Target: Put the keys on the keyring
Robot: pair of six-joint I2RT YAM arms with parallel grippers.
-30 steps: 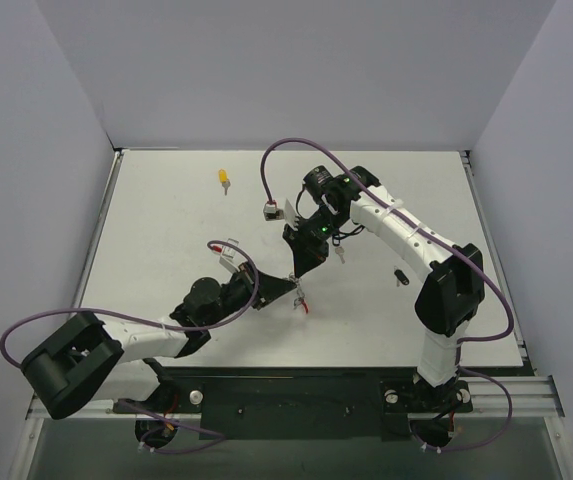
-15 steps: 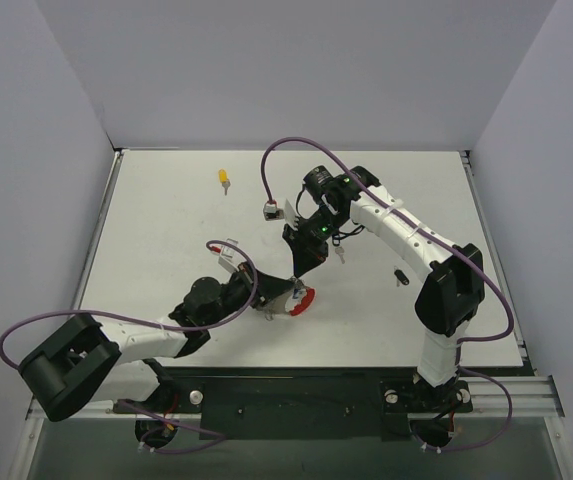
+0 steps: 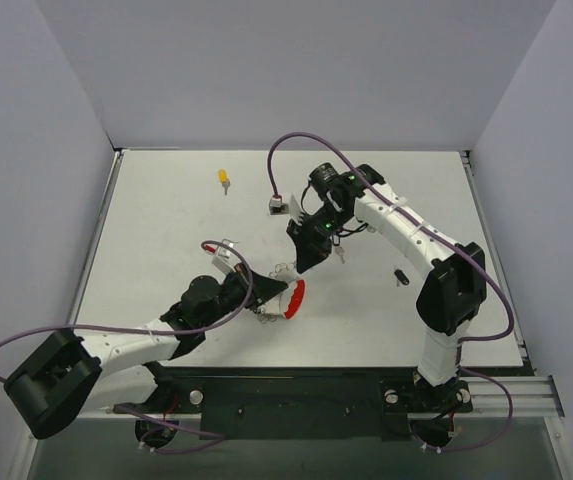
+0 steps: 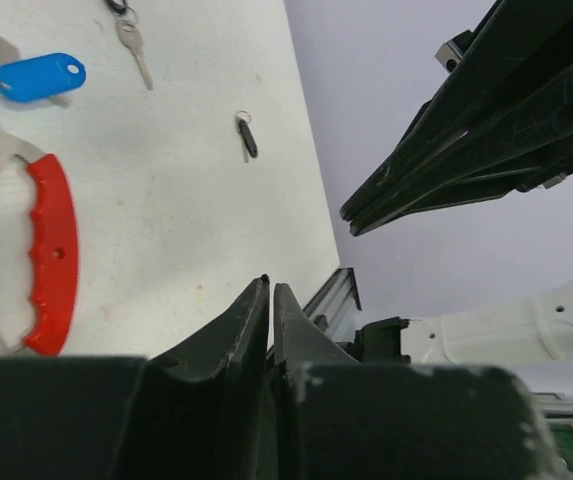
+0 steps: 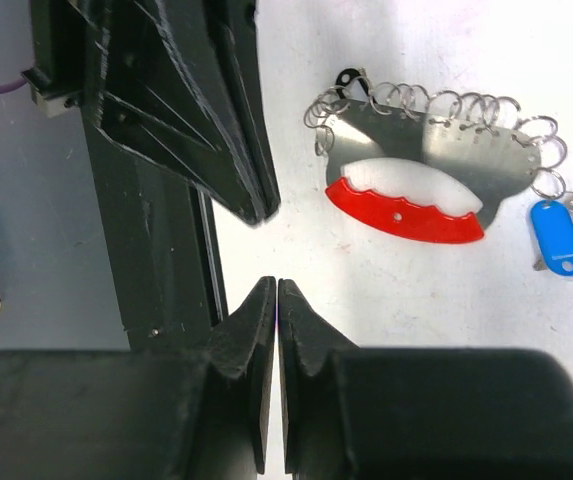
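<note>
The keyring (image 3: 294, 297) is a silver plate with a red grip (image 5: 406, 214) and several split rings along its edge, and it lies flat on the table. A blue-headed key (image 5: 557, 250) lies at one end of it, also in the left wrist view (image 4: 38, 77). My left gripper (image 3: 271, 293) is beside the keyring, shut with nothing between its tips (image 4: 271, 288). Just beyond the keyring hovers my right gripper (image 3: 304, 268), shut and empty (image 5: 271, 285). The yellow key (image 3: 224, 178) lies at the far left, the black key (image 3: 399, 276) to the right.
A small silver key (image 3: 341, 255) lies just right of the right gripper, also in the left wrist view (image 4: 136, 55). The right arm's fingers (image 4: 466, 140) hang close above the left gripper. Grey walls enclose the white table (image 3: 166, 230).
The keyring, first edge-on at the left fingertips, has dropped flat on the table. The left gripper drew back slightly. The right gripper shifted a little to the right.
</note>
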